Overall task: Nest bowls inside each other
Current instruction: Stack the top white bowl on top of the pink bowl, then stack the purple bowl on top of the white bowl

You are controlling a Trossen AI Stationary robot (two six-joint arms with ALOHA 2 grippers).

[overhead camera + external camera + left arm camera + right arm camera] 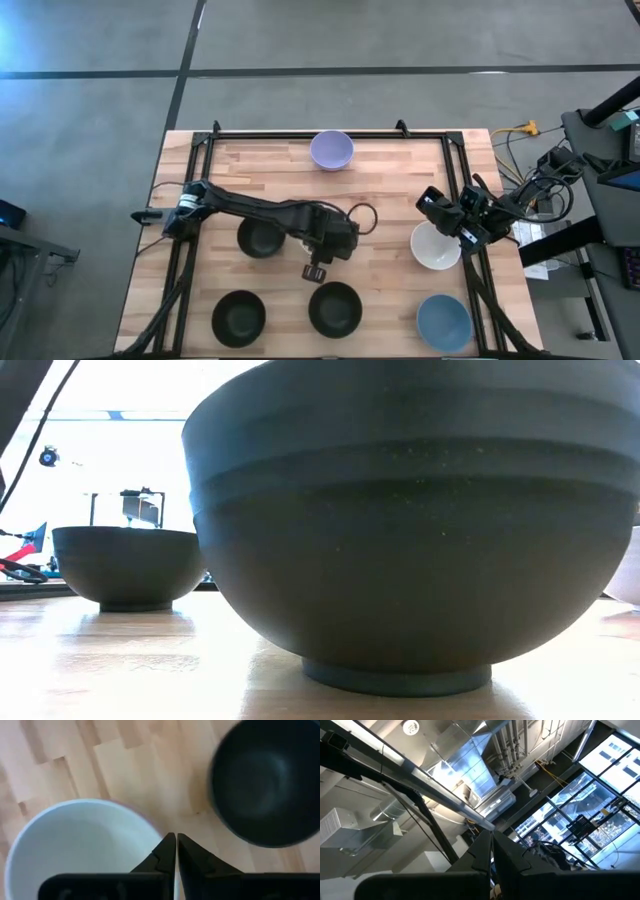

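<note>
The high view shows a lavender bowl at the far edge, a white bowl and a blue bowl on the right, and three black bowls. My left gripper is shut above mid-table. Its wrist view shows a pale bowl with a pinkish rim right under it and a black bowl beside it. In the high view the arm hides that pale bowl. My right gripper is shut, points up at the ceiling, and waits by the white bowl. My left gripper's shut fingertips come from above at the pale bowl's rim, which runs in behind them. I cannot tell whether they touch the rim or stand over it.
Black frame rails run along the table's far edge and both sides. Cables and equipment sit beyond the right edge. In the low view a black bowl fills the front, with another black bowl behind on the left.
</note>
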